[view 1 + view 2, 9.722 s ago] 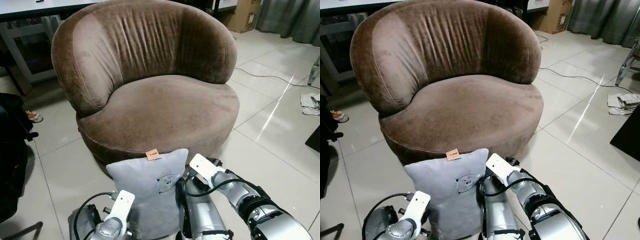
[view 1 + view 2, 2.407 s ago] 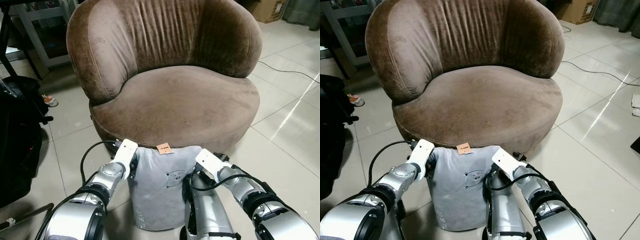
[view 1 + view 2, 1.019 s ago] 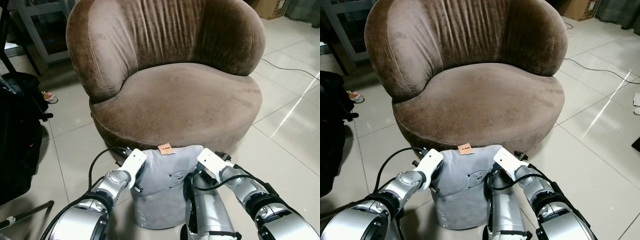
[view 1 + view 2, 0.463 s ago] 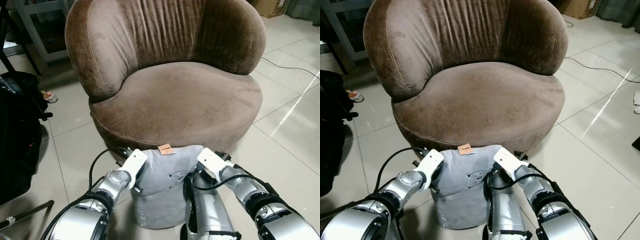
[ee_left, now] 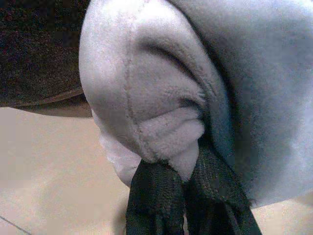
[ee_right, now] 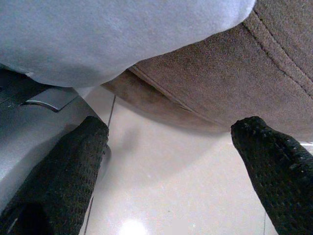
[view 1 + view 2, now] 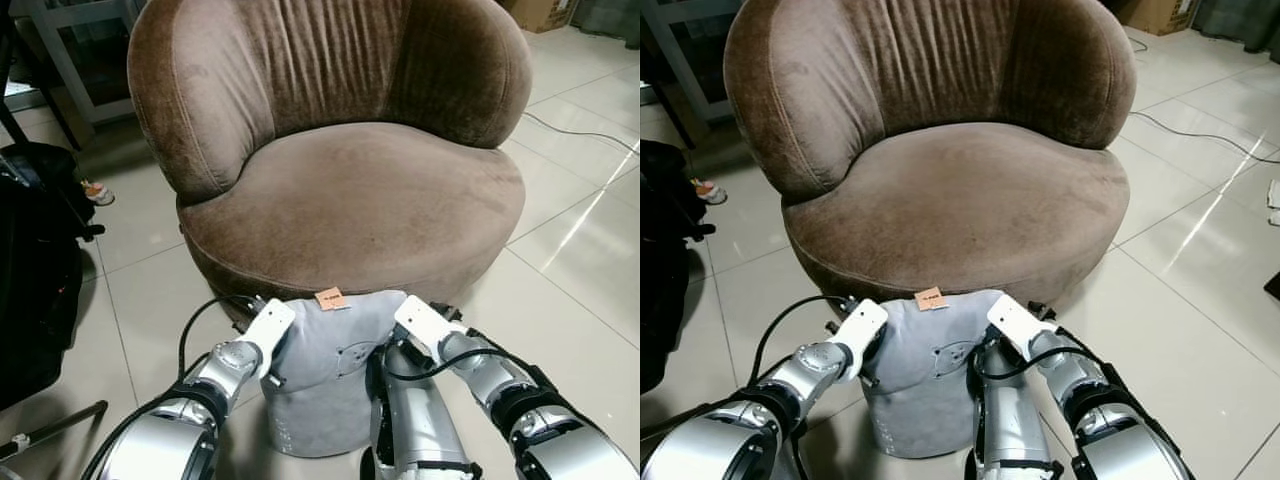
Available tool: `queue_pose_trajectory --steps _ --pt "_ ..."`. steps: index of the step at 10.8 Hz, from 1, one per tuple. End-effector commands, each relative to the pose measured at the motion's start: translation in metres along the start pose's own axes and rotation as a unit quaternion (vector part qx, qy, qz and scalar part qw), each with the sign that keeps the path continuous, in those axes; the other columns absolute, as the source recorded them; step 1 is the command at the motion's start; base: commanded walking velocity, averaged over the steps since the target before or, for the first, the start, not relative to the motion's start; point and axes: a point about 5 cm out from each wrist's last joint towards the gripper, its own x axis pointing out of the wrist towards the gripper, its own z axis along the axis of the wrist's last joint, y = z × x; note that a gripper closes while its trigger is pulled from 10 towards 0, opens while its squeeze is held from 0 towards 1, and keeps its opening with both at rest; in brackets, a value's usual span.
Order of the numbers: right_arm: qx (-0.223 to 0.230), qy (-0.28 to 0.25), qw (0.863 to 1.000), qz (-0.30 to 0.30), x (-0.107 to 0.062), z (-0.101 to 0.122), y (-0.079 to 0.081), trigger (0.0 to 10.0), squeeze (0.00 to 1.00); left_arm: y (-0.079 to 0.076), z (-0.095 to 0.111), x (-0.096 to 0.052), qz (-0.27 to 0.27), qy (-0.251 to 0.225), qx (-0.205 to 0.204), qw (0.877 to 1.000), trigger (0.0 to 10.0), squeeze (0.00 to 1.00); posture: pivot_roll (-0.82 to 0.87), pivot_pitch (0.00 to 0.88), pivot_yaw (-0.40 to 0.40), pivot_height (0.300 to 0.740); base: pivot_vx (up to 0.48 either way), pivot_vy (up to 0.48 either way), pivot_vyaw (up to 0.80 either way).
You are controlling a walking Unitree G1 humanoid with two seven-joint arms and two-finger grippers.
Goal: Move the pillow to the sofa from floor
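A: Where is the pillow (image 7: 325, 375)?

B: It stands upright on the tiled floor (image 7: 150, 290), right against the front of the brown sofa (image 7: 340, 160), between the two arms. It is grey, with a small bear face stitched on the front and a tan tag (image 7: 330, 298) at its top edge.

A: What are the left jaws doing?

B: The left gripper (image 5: 183, 169) has its jaws pressed together on the pillow's upper corner; the plush bunches up just above the black fingers (image 5: 151, 196). Beyond that corner lie the dark base of the sofa and pale floor.

A: And the right jaws?

B: The right gripper (image 6: 168, 161) has its jaws spread wide and holds nothing. One finger (image 6: 68, 161) sits just under the pillow's grey bulge, the other (image 6: 274, 161) under the sofa's brown edge, with bare floor between them.

A: Anything else near the jaws?

B: A black bag (image 7: 35, 270) stands well off to the left gripper's outer side, and a thin cable (image 7: 1200, 135) runs across the floor well beyond the right one.
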Motion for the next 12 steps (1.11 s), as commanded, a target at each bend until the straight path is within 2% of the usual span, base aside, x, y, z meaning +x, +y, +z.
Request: queue_pose_trajectory --steps 1,2,6,7,10,12 --pt "0.002 0.119 0.988 0.095 -0.0092 -0.0568 0.0496 10.0 0.0 -0.0102 -0.0056 0.0021 -0.011 0.018 0.006 1.0 1.6 0.0 -0.35 0.048 0.03 0.381 0.0 0.0 0.0" --pt "0.0 0.119 0.988 0.095 -0.0091 -0.0566 0.0499 10.0 0.0 -0.0104 -0.0067 0.0021 -0.008 0.023 0.014 1.0 10.0 0.0 -0.34 0.042 0.033 0.381 0.0 0.0 0.0" --pt "0.021 0.101 0.991 0.088 -0.0089 -0.0552 0.0507 10.0 0.0 -0.0093 -0.0134 0.0013 0.003 0.033 0.025 0.999 10.0 0.0 -0.33 0.036 0.03 0.381 0.0 0.0 0.0" --pt "0.014 0.102 0.991 0.086 -0.0088 -0.055 0.0501 10.0 0.0 -0.0093 -0.0143 0.0012 0.004 0.035 0.027 0.999 10.0 0.0 -0.33 0.036 0.03 0.381 0.0 0.0 0.0" --pt "0.033 0.105 0.991 0.077 -0.0091 -0.0566 0.05 10.0 0.0 -0.0094 -0.0147 0.0012 0.006 0.035 0.031 0.999 10.0 0.0 -0.33 0.036 0.03 0.381 0.0 0.0 0.0" --pt "0.031 0.111 0.989 0.087 -0.0094 -0.0573 0.0509 10.0 0.0 -0.0099 -0.0149 0.0013 0.006 0.036 0.034 0.999 10.0 0.0 -0.33 0.036 0.03 0.413 0.0 0.0 0.0"
